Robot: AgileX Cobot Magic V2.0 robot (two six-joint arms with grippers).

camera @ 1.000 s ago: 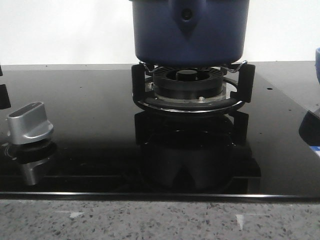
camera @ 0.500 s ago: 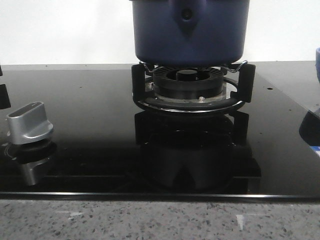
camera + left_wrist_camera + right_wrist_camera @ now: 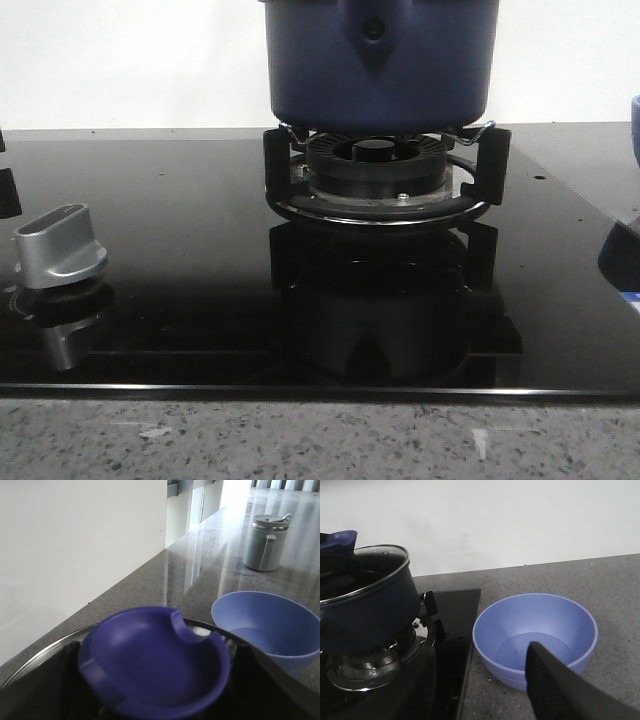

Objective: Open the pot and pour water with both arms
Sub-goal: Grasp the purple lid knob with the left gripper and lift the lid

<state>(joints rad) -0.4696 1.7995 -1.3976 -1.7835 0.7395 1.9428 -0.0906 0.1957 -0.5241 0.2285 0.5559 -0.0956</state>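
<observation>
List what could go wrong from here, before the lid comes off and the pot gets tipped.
1. The pot sits raised on the burner grate; a sideways pull on the lid knob might drag it off the supports.
2. The glass lid is steel-rimmed and could slip or strike the black glass cooktop.
3. The light-blue bowl stands on the counter off the cooktop, so a pour may miss it.

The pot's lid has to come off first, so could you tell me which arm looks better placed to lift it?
The left. Its wrist view sits right over the lid's dark blue knob, which fills the foreground. The right arm is off beside the light blue bowl, with the pot further away. Neither gripper's opening is clear.
</observation>
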